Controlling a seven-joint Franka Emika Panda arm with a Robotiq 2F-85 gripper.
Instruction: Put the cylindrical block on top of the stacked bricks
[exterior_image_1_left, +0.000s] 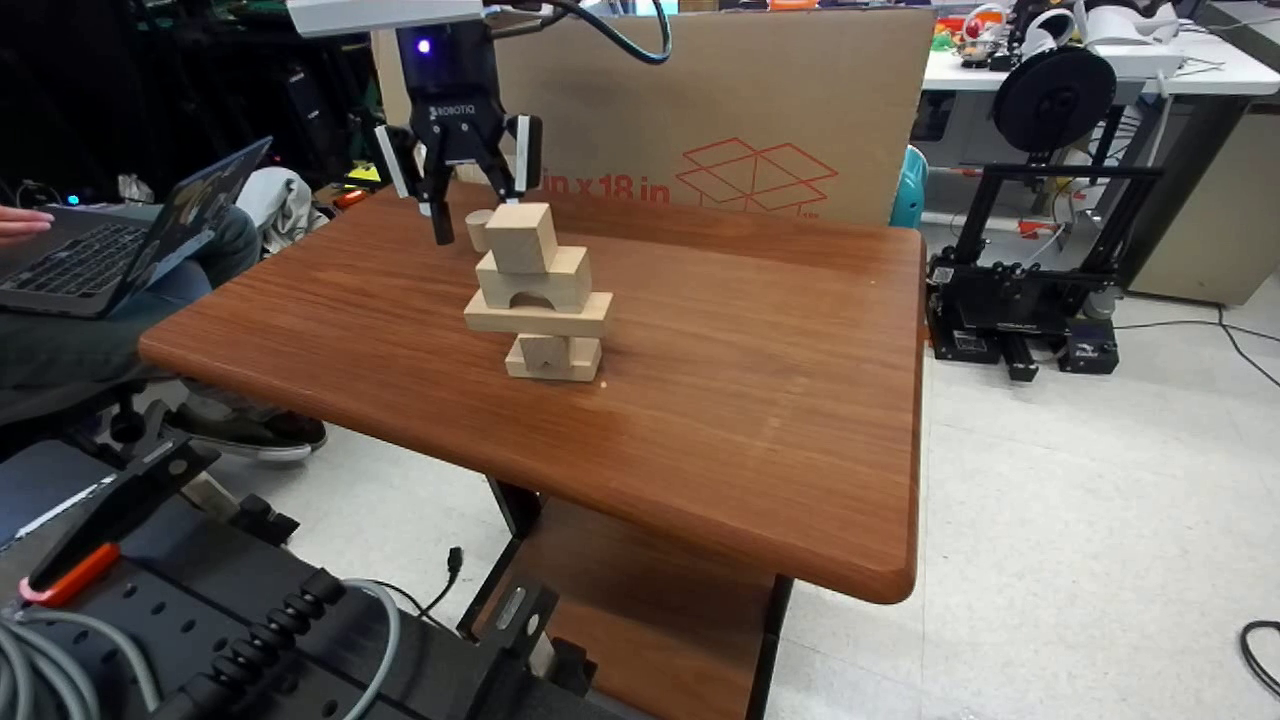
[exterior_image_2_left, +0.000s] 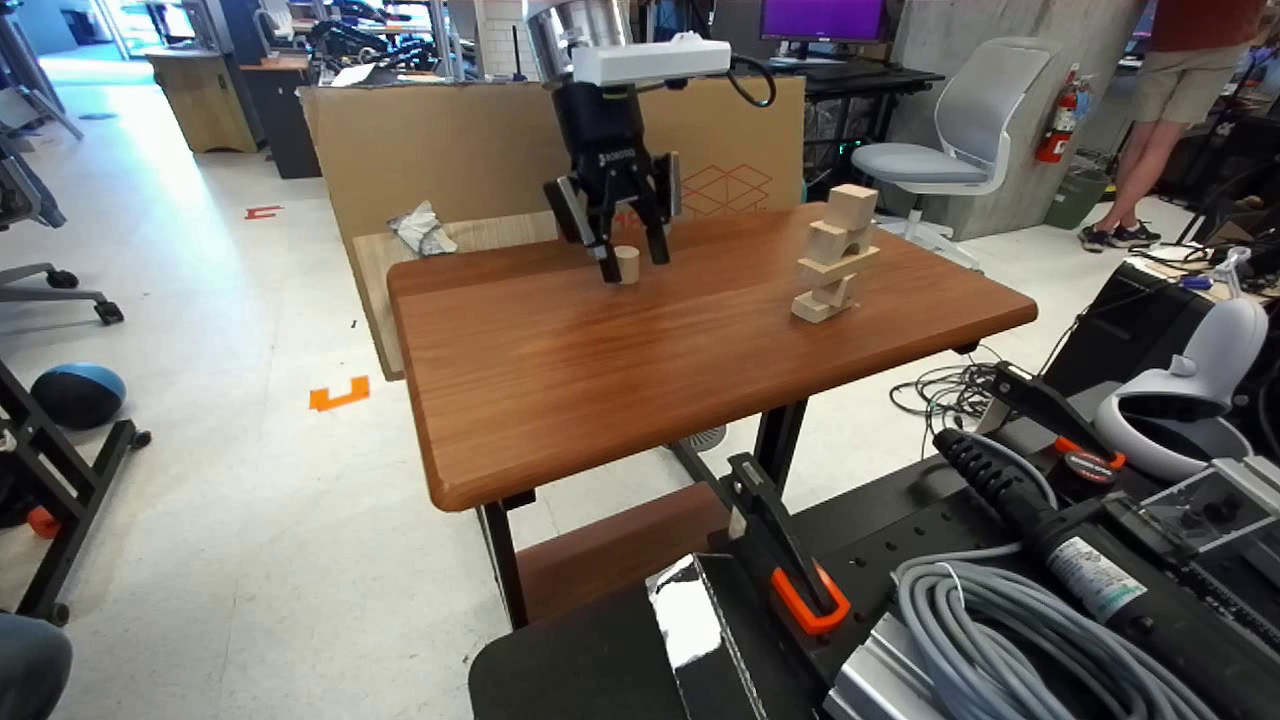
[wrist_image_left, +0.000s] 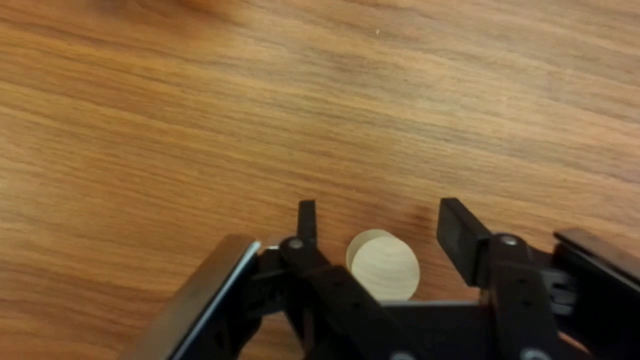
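Observation:
The cylindrical block is a pale round wooden piece standing upright on the brown table; it shows in both exterior views (exterior_image_1_left: 478, 232) (exterior_image_2_left: 628, 266) and, from above, in the wrist view (wrist_image_left: 386, 267). My gripper is open and empty, pointing down with its fingertips on either side of the block (exterior_image_1_left: 478, 210) (exterior_image_2_left: 634, 255). In the wrist view the block lies between the spread fingers (wrist_image_left: 382, 225), about midway, touching neither as far as I can see. The stacked bricks stand apart from the gripper in both exterior views (exterior_image_1_left: 540, 320) (exterior_image_2_left: 838, 265), topped by a cube. The wrist view does not show them.
The brown wooden table (exterior_image_1_left: 740, 400) has rounded edges. A large cardboard sheet (exterior_image_1_left: 800, 100) stands upright along its far side, close behind the gripper. A person with a laptop (exterior_image_1_left: 130, 240) sits beside the table. A black cart (exterior_image_2_left: 620, 640) with clamps and cables stands in front.

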